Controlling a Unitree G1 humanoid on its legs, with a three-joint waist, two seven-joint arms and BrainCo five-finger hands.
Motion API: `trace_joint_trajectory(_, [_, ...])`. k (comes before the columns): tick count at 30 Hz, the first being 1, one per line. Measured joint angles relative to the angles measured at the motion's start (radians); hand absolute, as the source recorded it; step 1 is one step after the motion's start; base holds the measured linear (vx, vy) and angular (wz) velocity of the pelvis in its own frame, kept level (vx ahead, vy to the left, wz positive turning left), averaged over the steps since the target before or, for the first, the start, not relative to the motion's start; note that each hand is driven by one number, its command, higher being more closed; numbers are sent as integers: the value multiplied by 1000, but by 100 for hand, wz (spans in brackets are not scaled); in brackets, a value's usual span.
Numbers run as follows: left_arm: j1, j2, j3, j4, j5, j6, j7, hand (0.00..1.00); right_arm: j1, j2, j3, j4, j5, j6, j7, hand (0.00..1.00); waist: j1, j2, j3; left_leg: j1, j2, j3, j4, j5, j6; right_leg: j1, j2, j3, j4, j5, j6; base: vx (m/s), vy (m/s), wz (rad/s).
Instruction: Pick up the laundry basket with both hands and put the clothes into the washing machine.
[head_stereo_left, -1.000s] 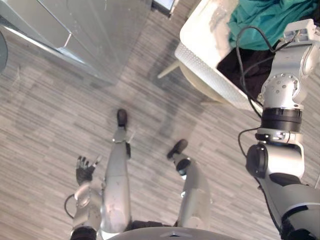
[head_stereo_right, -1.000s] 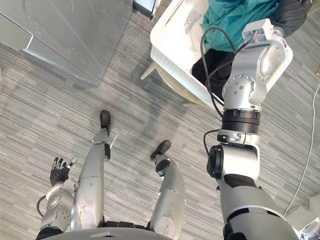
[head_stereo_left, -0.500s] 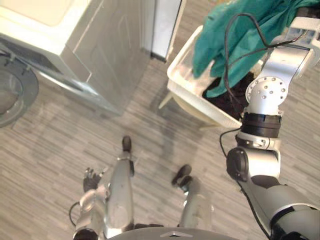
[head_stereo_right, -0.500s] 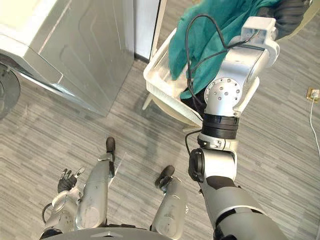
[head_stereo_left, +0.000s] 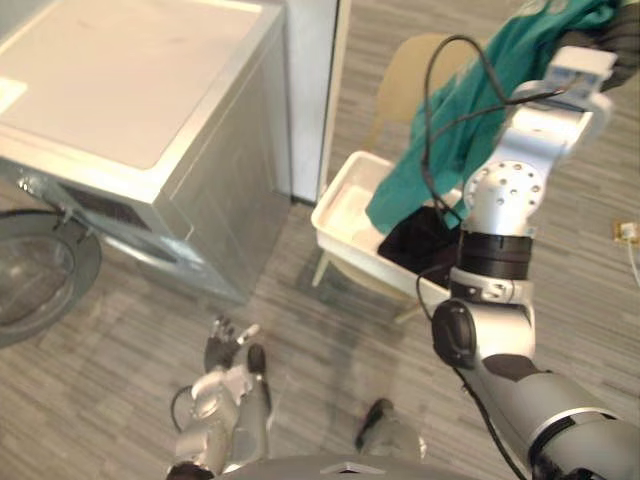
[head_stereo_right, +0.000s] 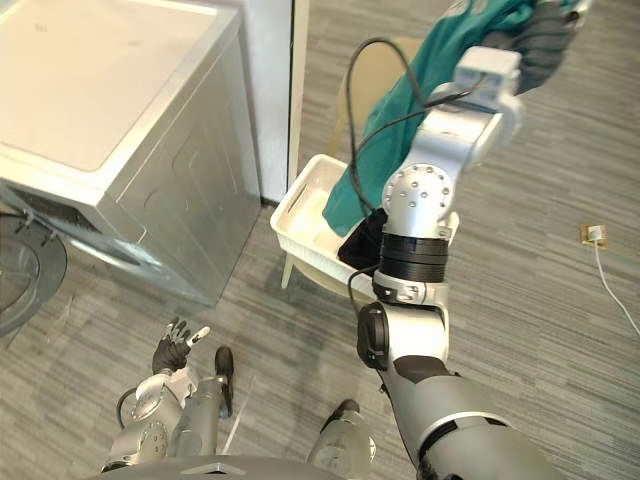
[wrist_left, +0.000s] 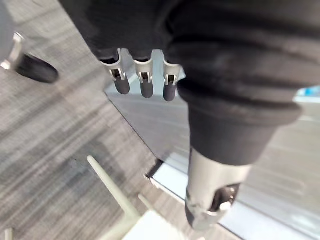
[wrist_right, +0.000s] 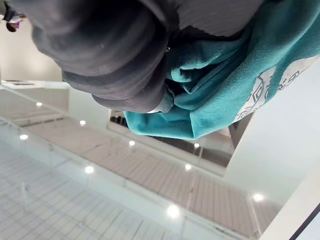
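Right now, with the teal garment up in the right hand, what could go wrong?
1. The teal garment hangs down to the white basket by the black garment; it could drag that out.
2. The open door of the washing machine is far to the left; held by the right hand alone, the cloth may slip or trail on the floor.

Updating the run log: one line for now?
right hand: holds teal garment over laundry basket | left hand: open, idle | dark clothes: in basket | washing machine: door open
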Motion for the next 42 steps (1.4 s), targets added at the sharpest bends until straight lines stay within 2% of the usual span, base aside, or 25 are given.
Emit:
trace_joint_trajectory(1, [-29,19,-44,-24,21,0,1,0,-1,19,6,67,1,4,0,100,-5,2,-21,44,6,14,-45,15,-6,35,23,10,-58,29,-1,68,-30,-30])
trace_joint_trajectory(4, [-103,34,-84,-27,44,0,2,0,-9,24,10,156,2,22,-1,100,-18,3,-40,108,8,24,-127,48,-12,86,57,18,-144,72,0,65,-37,-24])
trace_joint_trajectory(11, [-238,37,-125,-47,61,0,21,0,-84,22,28,235,2,67,-2,100,-52,3,-57,209,8,75,-244,95,-16,141,92,60,-262,136,0,22,-2,-22])
trace_joint_trajectory(13, [-283,38,-131,-14,62,1,21,0,-84,24,58,242,2,71,-2,100,-65,4,-75,224,7,79,-255,97,-17,152,95,63,-271,138,1,28,3,-12])
trace_joint_trajectory(17, [-412,48,-143,104,93,13,23,0,-84,34,146,245,1,109,8,100,-91,4,-91,266,10,102,-274,102,-21,162,102,95,-275,140,0,9,1,-20])
trace_joint_trajectory(20, [-509,58,-179,176,102,23,22,0,-80,49,202,248,0,135,23,100,-108,5,-95,290,12,129,-290,106,-24,158,106,125,-277,147,-1,-20,13,-25])
trace_joint_trajectory(21, [-538,58,-184,195,102,31,22,0,-71,63,226,248,0,141,36,100,-122,5,-101,291,12,133,-290,106,-24,155,107,131,-279,149,-1,-22,14,-22])
trace_joint_trajectory(24, [-599,58,-206,246,102,42,22,0,-44,67,293,248,0,160,48,100,-130,5,-101,309,14,162,-291,104,-26,146,110,167,-282,156,-3,-18,11,-32])
trace_joint_trajectory(28, [-714,54,-222,368,113,63,21,0,14,98,367,244,1,196,55,100,-158,6,-102,320,14,189,-292,100,-31,140,116,202,-308,180,-10,-23,8,-26])
trace_joint_trajectory(29, [-738,54,-223,394,113,69,21,0,27,106,378,242,2,197,65,100,-168,6,-102,322,14,189,-292,98,-33,140,117,207,-312,184,-11,-22,2,-17])
trace_joint_trajectory(34, [-830,47,-223,498,117,86,22,0,46,106,456,166,2,198,87,100,-179,7,-103,322,17,210,-292,90,-44,122,123,236,-320,196,-15,-16,-2,-17])
trace_joint_trajectory(36, [-859,45,-222,537,116,95,22,0,48,110,489,129,2,198,102,100,-198,8,-104,324,17,212,-292,89,-45,122,124,240,-322,198,-15,-3,-7,-7])
trace_joint_trajectory(42, [-933,17,-211,610,99,118,21,0,79,121,522,96,3,196,127,100,-208,21,-111,324,14,235,-291,91,-43,102,124,265,-320,202,-14,4,-3,-11])
